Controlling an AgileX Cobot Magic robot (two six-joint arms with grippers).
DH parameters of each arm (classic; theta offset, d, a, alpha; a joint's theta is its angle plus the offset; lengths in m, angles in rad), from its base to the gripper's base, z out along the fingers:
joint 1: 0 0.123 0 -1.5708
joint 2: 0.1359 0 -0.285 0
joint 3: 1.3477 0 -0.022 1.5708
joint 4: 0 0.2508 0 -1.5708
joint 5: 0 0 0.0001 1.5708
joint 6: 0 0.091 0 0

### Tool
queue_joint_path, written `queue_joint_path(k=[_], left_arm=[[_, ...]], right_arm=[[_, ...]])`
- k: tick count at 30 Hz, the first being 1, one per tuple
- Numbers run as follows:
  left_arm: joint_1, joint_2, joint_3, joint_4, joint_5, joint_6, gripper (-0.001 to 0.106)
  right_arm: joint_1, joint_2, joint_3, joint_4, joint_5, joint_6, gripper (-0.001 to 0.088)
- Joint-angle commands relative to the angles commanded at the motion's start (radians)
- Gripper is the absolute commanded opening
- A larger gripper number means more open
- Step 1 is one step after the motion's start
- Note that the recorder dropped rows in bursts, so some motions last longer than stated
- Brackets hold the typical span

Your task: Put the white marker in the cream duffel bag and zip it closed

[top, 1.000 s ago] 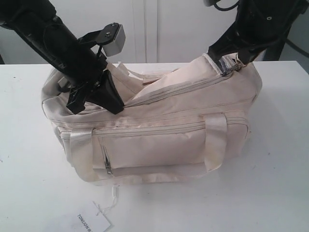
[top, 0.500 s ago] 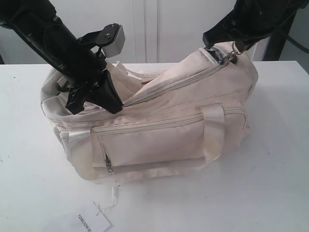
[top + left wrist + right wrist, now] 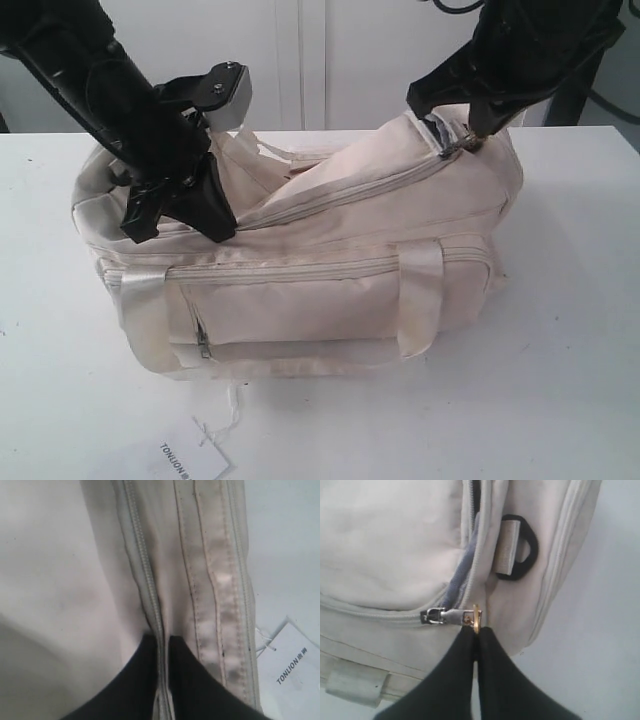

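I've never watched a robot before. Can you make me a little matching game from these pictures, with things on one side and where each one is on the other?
Things:
1. gold ring pull
2. paper tag
3. left gripper
4. black loop

Places:
A. lying on the table in front of the cream duffel bag
B. pinched by the right gripper
C. held to the bag by a cream tab
D. clamped on the bag's top zipper seam

Pairs: 1-B, 2-A, 3-D, 4-C
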Motion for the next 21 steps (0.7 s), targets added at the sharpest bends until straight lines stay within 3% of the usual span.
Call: queue_joint_path(k=[3,13,21], left_arm=[[0.000,0.000,0.000,0.000,0.008,-0.004,0.034],[0.000,-0.007,-0.008,0.000,0.006,-0.027,0.035],[0.000,-0.063,-0.024,0.002,-0.015,-0.049,0.063]], right_arm=[[0.000,0.000,0.000,0.012,-0.006,0.000,0.0000],[0.000,0.000,0.000,0.020,-0.003,0.000,0.0000],[0.000,0.000,0.000,0.033,-0.005,0.000,0.0000]])
